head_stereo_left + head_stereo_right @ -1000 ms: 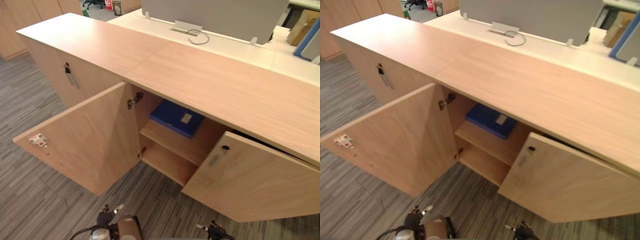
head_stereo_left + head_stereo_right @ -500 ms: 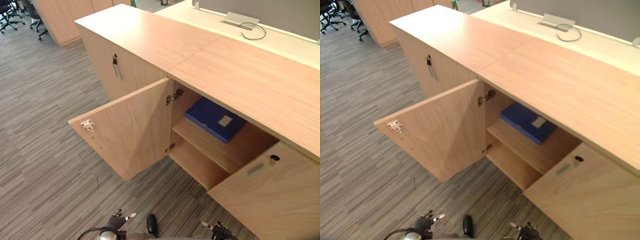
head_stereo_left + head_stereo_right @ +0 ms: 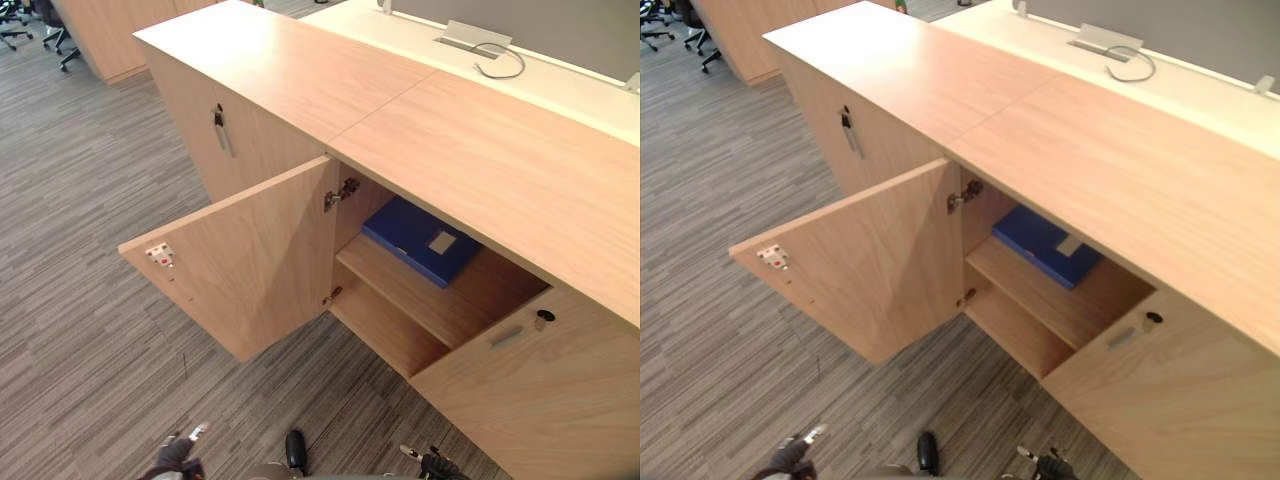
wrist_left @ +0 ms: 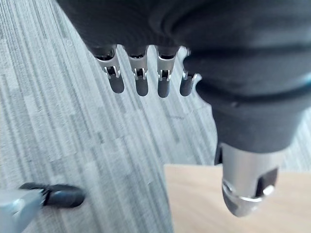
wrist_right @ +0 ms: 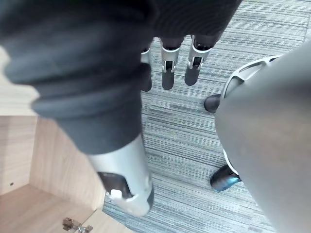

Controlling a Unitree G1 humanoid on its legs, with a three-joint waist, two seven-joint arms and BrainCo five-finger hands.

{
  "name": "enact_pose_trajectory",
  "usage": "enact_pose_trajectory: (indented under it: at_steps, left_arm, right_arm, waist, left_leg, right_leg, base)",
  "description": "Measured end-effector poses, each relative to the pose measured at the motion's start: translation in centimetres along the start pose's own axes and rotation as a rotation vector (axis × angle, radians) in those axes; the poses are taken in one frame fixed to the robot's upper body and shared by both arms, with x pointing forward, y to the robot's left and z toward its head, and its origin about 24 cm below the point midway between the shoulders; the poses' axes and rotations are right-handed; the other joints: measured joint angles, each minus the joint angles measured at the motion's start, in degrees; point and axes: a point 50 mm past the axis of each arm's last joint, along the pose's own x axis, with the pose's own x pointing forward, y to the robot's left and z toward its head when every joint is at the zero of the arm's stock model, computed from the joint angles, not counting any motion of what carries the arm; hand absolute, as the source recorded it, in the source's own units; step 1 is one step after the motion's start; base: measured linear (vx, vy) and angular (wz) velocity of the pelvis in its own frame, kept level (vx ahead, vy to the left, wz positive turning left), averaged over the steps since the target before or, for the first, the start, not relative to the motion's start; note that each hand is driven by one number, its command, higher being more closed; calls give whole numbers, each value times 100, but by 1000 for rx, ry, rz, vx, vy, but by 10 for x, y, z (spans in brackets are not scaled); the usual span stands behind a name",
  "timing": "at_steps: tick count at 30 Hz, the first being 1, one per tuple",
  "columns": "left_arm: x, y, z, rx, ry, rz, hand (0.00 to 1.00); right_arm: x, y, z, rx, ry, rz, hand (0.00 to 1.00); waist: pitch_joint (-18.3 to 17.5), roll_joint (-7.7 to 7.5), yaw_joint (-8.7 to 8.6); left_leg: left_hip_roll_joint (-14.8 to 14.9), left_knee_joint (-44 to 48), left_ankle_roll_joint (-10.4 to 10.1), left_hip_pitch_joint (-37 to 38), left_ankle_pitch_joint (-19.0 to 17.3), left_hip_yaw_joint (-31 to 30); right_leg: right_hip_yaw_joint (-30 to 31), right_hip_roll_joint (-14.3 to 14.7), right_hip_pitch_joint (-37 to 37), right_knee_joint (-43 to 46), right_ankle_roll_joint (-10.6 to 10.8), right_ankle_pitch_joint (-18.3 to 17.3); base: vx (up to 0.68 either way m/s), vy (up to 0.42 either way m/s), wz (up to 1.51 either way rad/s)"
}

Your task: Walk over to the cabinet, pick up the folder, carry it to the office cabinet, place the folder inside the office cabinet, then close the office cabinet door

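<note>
Folder (image 3: 420, 240) is sitting at the shelf's (image 3: 425, 305) back-left corner. Left hand (image 4: 141, 77) and right hand (image 5: 167, 73) are hanging slack, empty. We're reckoning door-closing comes next, so we're planning a flat push near the left door's (image 3: 250, 265) free edge.

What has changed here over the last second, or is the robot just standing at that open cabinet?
Mainly the view shifted: the camera moved, showing more carpet on the left. Nothing was grasped or released. The blue folder stays on its shelf, the left door stays open and the right door shut, and the left hand and right hand hang open, empty.
</note>
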Motion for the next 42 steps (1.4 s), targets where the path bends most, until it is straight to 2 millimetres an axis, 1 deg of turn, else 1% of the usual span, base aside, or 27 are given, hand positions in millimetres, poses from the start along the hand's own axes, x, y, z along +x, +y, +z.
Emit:
enact_pose_trajectory:
  at_steps: [1,2,3,4,5,7,8,10,12,13,14,15,16,17,19,21,23,25,29,31,35,37,39,40,41,42]
  left_arm:
    - [2,6,7,-9,-14,19,0]
    - [5,17,22,-17,-43,50,0]
    - [6,22,29,-19,-58,64,0]
    - [9,29,48,-3,-103,80,0]
    - [10,30,57,5,-123,83,0]
    - [12,30,92,17,-198,84,0]
    - [13,29,101,20,-218,82,0]
    - [12,23,125,56,-276,68,0]
    - [8,9,155,152,-365,35,0]
    - [6,4,162,173,-390,24,0]
    - [0,-10,178,217,-459,-12,0]
    - [-3,-16,184,237,-489,-29,0]
    - [-9,-29,195,283,-546,-61,0]
    - [-12,-32,199,293,-563,-49,0]
    - [-15,-31,200,342,-582,-48,0]
    - [-20,-35,194,425,-612,-65,0]
    - [-22,-37,191,487,-624,-66,0]
    - [-23,-40,186,545,-634,-62,0]
    - [-26,-46,185,628,-666,-35,0]
    - [-28,-49,186,637,-687,-27,0]
    - [-39,-55,196,620,-762,-19,0]
    - [-45,-58,195,614,-798,-22,0]
    - [-54,-63,187,611,-830,-47,0]
    - [-59,-69,177,615,-839,-74,0]
    - [-65,-74,168,642,-855,-112,0]
    - [-68,-78,163,660,-863,-138,0]
  right_arm:
    - [0,-1,0,-2,0,2,0]
    - [0,-2,0,-18,1,3,0]
    - [0,-2,1,-28,0,3,0]
    - [0,-4,0,-19,5,1,0]
    - [0,-5,-1,-11,8,-1,0]
    - [0,-8,-1,-19,14,-1,0]
    - [0,-8,-1,-22,15,0,0]
    - [0,-8,-1,-33,17,4,0]
    - [0,-8,-1,-32,18,6,0]
    - [0,-8,-1,-32,19,6,0]
    - [0,-8,-1,-32,19,6,0]
    - [0,-7,-1,-31,19,7,0]
    - [0,-7,-1,-30,19,7,0]
    - [0,-8,-1,-28,18,7,0]
    - [-1,-9,-3,-22,20,4,0]
    - [-2,-12,-5,-15,21,-1,0]
    - [-2,-12,-5,-18,17,-1,0]
    - [-2,-12,-5,-11,15,2,0]
    - [-2,-10,-5,-40,9,12,0]
    - [-2,-9,-5,-44,7,14,0]
    - [-2,-10,-5,-48,5,14,0]
    - [-2,-10,-6,-52,3,14,0]
    - [-3,-12,-7,-76,0,15,0]
    - [-3,-12,-8,-76,2,13,0]
    - [-4,-14,-9,-79,4,10,0]
    - [-4,-15,-10,-80,6,8,0]
  waist:
    - [0,0,0]
    - [-1,-1,6]
    - [-2,-3,9]
    - [-13,0,5]
    - [-13,0,9]
    - [-13,-5,16]
    - [-15,-8,19]
    - [-19,-14,24]
    - [-19,-15,36]
    - [-20,-15,37]
    - [-21,-16,32]
    - [-21,-15,27]
    - [-21,-15,22]
    - [-22,-14,22]
    - [-22,-13,41]
    - [-28,-15,125]
    - [-33,-12,160]
    - [-44,-11,165]
    - [-51,-11,172]
    - [-64,-9,176]
    - [-76,-10,198]
    - [-103,-13,204]
    - [-183,-18,227]
    - [-195,-20,249]
    - [-200,-19,309]
    - [-201,-19,350]
  left_leg:
    - [7,0,0,10,-10,22]
    - [22,0,12,34,-39,66]
    - [26,0,12,48,-49,89]
    - [28,0,3,57,-74,117]
    - [27,0,1,55,-80,121]
    - [26,1,1,57,-106,144]
    - [26,1,-6,60,-113,152]
    - [29,2,-13,72,-133,191]
    - [34,3,-39,114,-153,263]
    - [36,3,-44,127,-157,277]
    - [45,3,-56,156,-165,302]
    - [49,3,-57,159,-165,308]
    - [64,3,-57,158,-165,313]
    - [84,3,-56,159,-165,319]
    - [112,3,-56,158,-165,322]
    - [151,4,-58,163,-163,308]
    - [154,4,-61,164,-160,299]
    - [149,3,-61,162,-146,298]
    - [142,2,-35,153,-101,293]
    - [131,1,-10,147,-81,291]
    - [108,0,22,135,-54,281]
    - [96,0,22,107,-54,261]
    - [64,0,28,35,-50,206]
    - [38,0,30,32,-50,175]
    - [13,1,34,24,-50,156]
    - [2,1,42,18,-44,151]
  right_leg:
    - [27,6,5,-9,-2,1]
    - [95,19,17,-29,-8,4]
    - [109,23,23,-38,-10,5]
    - [128,23,27,-54,-11,5]
    - [133,23,26,-59,-11,5]
    - [161,20,48,-61,-13,5]
    - [171,19,47,-61,-14,5]
    - [226,19,37,-60,-16,5]
    - [284,15,40,-54,-21,8]
    - [292,14,43,-49,-22,9]
    - [310,17,54,-34,-26,9]
    - [316,21,53,-29,-30,11]
    - [325,36,46,-29,-47,17]
    - [338,56,41,-26,-67,26]
    - [343,77,25,-2,-78,28]
    - [335,106,-2,60,-88,34]
    - [310,108,-25,70,-92,36]
    - [290,97,-32,85,-92,36]
    - [278,72,-69,158,-92,36]
    - [274,58,-73,159,-91,36]
    - [268,34,-77,152,-90,36]
    - [256,24,-98,151,-89,36]
    - [232,-1,-152,146,-86,36]
    - [229,-19,-148,150,-85,37]
    - [216,-38,-147,155,-83,38]
    - [207,-45,-147,157,-79,40]
  base:
    - [10,-10,-25]
    - [7,-3,-18]
    - [12,-5,-19]
    - [11,-2,-11]
    - [20,-1,-8]
    - [38,3,-6]
    - [30,3,-7]
    - [14,5,-11]
    - [13,3,-16]
    - [1,-8,-14]
    - [-2,-9,-9]
    - [-7,-16,-8]
    - [-14,-25,-5]
    - [-19,-32,-4]
    - [-9,-16,-1]
    - [-27,-30,5]
    - [-48,-20,4]
    - [-54,-8,1]
    - [-63,6,1]
    - [-69,9,1]
    - [-70,15,2]
    - [-55,21,6]
    - [-29,38,13]
    - [4,43,14]
    - [7,37,12]
    - [10,37,18]
